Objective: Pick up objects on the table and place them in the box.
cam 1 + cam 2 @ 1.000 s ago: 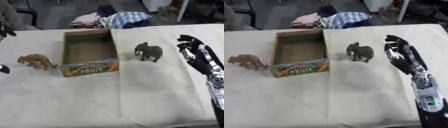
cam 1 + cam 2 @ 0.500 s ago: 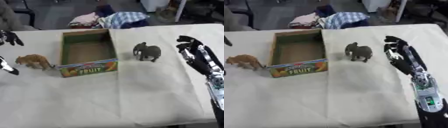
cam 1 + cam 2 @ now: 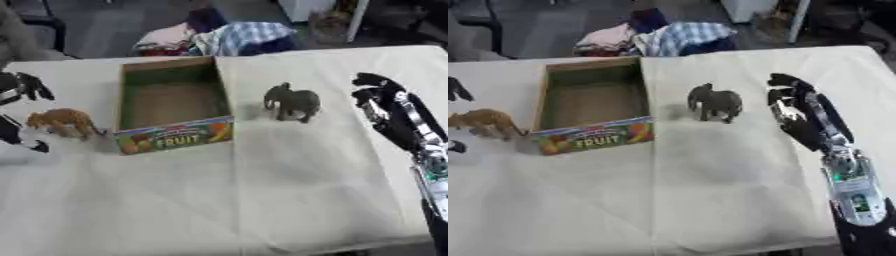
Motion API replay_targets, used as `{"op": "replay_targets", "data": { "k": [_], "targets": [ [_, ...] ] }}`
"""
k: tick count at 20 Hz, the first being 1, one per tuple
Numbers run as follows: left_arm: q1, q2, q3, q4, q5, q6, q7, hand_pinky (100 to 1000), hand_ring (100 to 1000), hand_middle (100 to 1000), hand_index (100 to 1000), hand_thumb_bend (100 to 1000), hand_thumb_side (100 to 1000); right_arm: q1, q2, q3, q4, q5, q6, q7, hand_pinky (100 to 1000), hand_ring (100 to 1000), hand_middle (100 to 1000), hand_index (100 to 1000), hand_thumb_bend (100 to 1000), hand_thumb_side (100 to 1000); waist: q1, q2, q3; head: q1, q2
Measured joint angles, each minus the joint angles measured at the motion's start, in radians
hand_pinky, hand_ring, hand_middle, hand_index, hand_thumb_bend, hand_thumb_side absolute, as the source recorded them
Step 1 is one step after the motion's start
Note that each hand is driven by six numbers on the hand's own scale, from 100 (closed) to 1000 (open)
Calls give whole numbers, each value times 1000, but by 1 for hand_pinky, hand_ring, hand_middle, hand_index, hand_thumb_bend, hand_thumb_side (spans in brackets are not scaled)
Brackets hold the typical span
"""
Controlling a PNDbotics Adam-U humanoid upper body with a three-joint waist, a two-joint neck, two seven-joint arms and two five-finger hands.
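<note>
An open cardboard box [image 3: 171,107] with a "FRUIT" label on its front stands left of the table's middle, and nothing shows inside it. A grey toy elephant [image 3: 293,101] stands to the right of the box. An orange-brown toy animal [image 3: 63,121] stands just left of the box. My left hand [image 3: 19,91] comes in at the left edge with its fingers spread apart on either side of the orange animal, not touching it. My right hand [image 3: 802,112] rests open to the right of the elephant, a short gap away.
The table [image 3: 245,195] is covered with a cream cloth. A pile of clothes [image 3: 223,37] lies on the floor beyond its far edge. The near half of the table holds no objects.
My left hand has moved in from the left edge toward the orange animal, its fingers now above and below it. The right hand and the elephant have stayed put.
</note>
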Motion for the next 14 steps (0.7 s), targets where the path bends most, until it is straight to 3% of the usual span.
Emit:
{"op": "replay_targets", "data": {
  "k": [9,11,14],
  "targets": [
    [-19,-52,35,76,-74,81,150,734,646,642,735,728,229,-10,1,11,0,-8,-3,11,691,764,793,905,100,718,-4,14,-30,16,0],
    [-21,-60,37,92,-85,88,158,732,633,627,723,684,204,-13,2,12,0,-10,-4,12,691,764,792,905,100,717,-5,15,-35,19,0],
    [-22,-67,38,109,-95,87,142,704,557,550,657,543,100,-13,2,12,0,-10,-5,14,691,764,792,905,100,717,-5,16,-39,20,0]
  ]
}}
